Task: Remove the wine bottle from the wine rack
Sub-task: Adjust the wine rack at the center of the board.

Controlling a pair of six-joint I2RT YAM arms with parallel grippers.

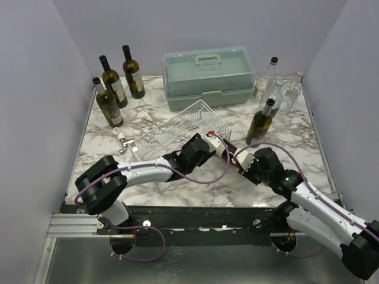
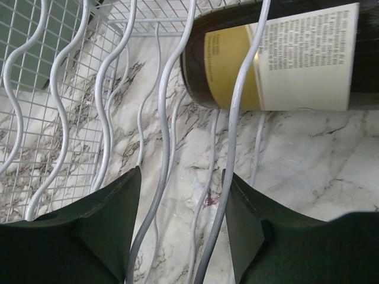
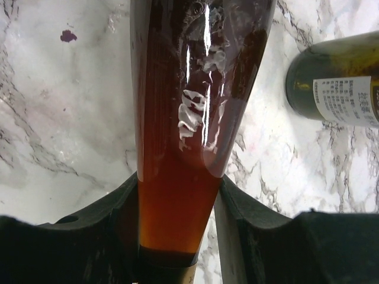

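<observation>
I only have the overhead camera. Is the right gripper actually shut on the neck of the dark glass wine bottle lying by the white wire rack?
Observer: Yes; the right wrist view shows the right gripper shut on the amber-brown neck of the dark glass wine bottle.
Operator: And the left gripper?
Observer: Open; its fingers straddle two wavy wires of the white wire rack.
Operator: Any label on the bottle?
Observer: A yellow and white paper label, seen behind a rack wire.

Marble table (image 1: 302, 148) carries wine rack (image 1: 177, 127), standing bottles (image 1: 112, 80), plastic case (image 1: 208, 77).
</observation>
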